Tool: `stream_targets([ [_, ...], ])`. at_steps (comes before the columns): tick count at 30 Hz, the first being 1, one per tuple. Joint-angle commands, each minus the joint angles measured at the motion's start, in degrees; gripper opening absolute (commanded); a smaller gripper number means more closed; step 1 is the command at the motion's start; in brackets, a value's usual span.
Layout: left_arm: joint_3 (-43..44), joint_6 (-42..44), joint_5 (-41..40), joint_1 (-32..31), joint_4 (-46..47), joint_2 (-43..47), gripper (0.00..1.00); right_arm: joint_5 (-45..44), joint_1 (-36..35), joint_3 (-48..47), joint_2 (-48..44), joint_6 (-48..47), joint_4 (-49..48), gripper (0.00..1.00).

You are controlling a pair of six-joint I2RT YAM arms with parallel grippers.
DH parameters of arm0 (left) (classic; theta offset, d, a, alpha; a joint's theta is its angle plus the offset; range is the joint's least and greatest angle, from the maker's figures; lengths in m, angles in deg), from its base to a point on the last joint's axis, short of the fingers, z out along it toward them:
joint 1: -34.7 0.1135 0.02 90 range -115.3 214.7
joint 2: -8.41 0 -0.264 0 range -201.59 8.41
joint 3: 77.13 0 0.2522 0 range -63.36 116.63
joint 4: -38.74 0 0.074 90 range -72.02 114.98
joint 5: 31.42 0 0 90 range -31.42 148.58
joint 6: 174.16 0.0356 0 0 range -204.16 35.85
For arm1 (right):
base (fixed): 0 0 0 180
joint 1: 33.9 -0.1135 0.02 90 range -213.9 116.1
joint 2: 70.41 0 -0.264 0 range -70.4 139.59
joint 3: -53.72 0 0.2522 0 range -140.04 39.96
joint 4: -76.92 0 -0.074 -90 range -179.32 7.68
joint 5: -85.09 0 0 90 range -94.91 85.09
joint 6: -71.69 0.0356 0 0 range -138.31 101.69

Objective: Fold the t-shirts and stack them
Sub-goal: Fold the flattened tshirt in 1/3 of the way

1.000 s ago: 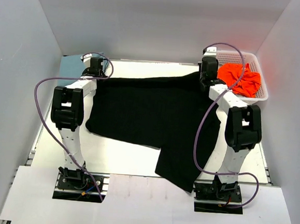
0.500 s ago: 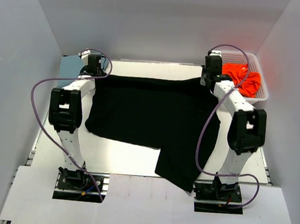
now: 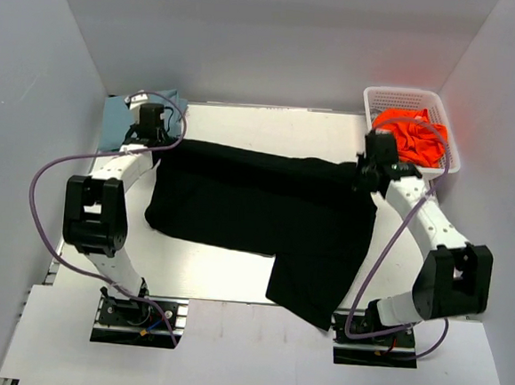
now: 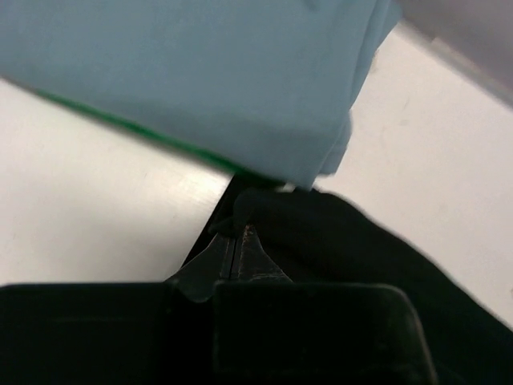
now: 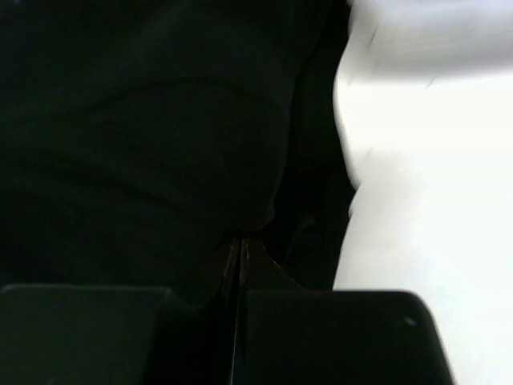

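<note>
Pinching the black t-shirt (image 3: 257, 201), left hand (image 3: 149, 133) and right hand (image 3: 366, 172) clamp its far edge; light blue tee (image 3: 116, 123) lies beyond the left hand.

Top view — high, behind the arm bases (image 3: 136, 312), looking down on the whole tabletop (image 3: 272, 127). Left wrist view: very close, at the far-left corner, facing black tee (image 4: 361, 241) and light blue tee (image 4: 200, 72). Right wrist view — close on the same black tee by the right edge.

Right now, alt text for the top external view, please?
Both grippers pinch the far edge of a black t-shirt on the table: left gripper beside a light blue t-shirt, right gripper near a basket holding an orange t-shirt.
</note>
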Motion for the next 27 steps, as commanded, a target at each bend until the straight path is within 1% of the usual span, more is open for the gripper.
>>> stream_targets([
  [1, -3.3, 0.5, 0.3, 0.5, -3.7, 3.3, 0.00, 5.3, 0.3, 8.2, -3.0, 2.8, 2.1, 0.00],
  [2, -3.3, -0.3, -0.5, 0.5, -6.1, 2.8, 0.00, 7.4, 0.4, 9.5, -3.1, 3.9, 1.5, 0.03],
  [3, -3.3, -0.9, -0.5, 0.5, -7.7, 2.1, 0.01, 7.3, 0.3, 11.6, -3.2, 4.5, 0.9, 0.15],
  [4, -2.0, -3.2, -1.6, 0.5, -9.9, 1.0, 0.12, 6.9, 0.4, 12.7, -2.5, 5.3, 1.1, 0.21],
  [5, -0.7, -4.5, -3.6, 0.5, -15.6, -0.1, 0.26, 6.4, 0.4, 13.0, -1.8, 6.7, 1.2, 0.25],
  [6, 0.6, -5.5, -4.3, 0.5, -18.5, -1.4, 0.63, 5.5, 0.4, 13.2, -1.3, 6.9, 1.4, 0.28],
  [7, 4.1, -6.5, -4.3, 0.5, -21.6, -3.6, 0.78, 4.7, 0.3, 13.6, -0.9, 7.6, 1.6, 0.38],
  [8, 5.5, -8.7, -5.2, 0.5, -24.7, -4.4, 0.86, 4.3, 0.4, 13.6, -1.0, 8.0, 1.7, 0.41],
  [9, 6.6, -8.7, -5.2, 0.5, -28.0, -4.4, 1.00, 3.4, 0.3, 13.7, -1.3, 8.2, 1.7, 0.45],
  [10, 7.4, -8.7, -5.2, 0.5, -29.0, -4.4, 1.00, 3.4, 0.2, 13.9, -3.4, 7.7, 1.5, 0.54],
  [11, 7.4, -9.2, -5.2, -0.1, -29.6, -3.7, 1.00, 3.6, 0.0, 14.0, -4.2, 7.1, 1.5, 0.59],
  [12, 7.4, -9.2, -5.2, -0.1, -29.6, -2.6, 1.00, 3.9, 0.2, 15.1, -7.3, 6.1, 0.8, 0.59],
  [14, 5.8, -8.2, -1.1, -0.6, -26.3, 1.6, 1.00, 4.7, 0.0, 16.7, -9.1, 4.2, -0.1, 0.59],
  [15, 3.3, -7.4, 4.4, -0.6, -24.5, 3.1, 1.00, 6.4, 0.2, 17.3, -11.7, 3.3, -0.5, 0.60],
  [17, 0.2, -5.3, 10.7, -0.6, -19.8, 5.8, 1.00, 7.8, 0.0, 19.9, -12.6, 2.5, -2.1, 0.60],
  [18, -2.7, -5.3, 15.4, -0.6, -15.3, 7.8, 1.00, 9.6, 0.0, 20.5, -13.1, 2.0, -3.3, 0.60],
  [20, -4.4, -4.2, 19.6, -0.6, -11.0, 8.5, 1.00, 10.6, -0.2, 21.3, -12.3, 2.0, -3.9, 0.60],
  [21, -4.4, -4.2, 23.4, -0.6, -10.3, 8.5, 1.00, 10.1, -0.1, 21.5, -11.9, 2.0, -4.7, 0.60],
  [24, -2.3, -3.6, 28.3, -1.2, -10.3, 5.1, 1.00, 8.5, 0.0, 21.9, -9.6, 1.6, -7.1, 0.60],
  [27, -1.6, -3.6, 29.6, -1.2, -9.6, 1.4, 1.00, 8.3, 0.0, 22.6, -7.6, 0.4, -11.0, 0.57],
])
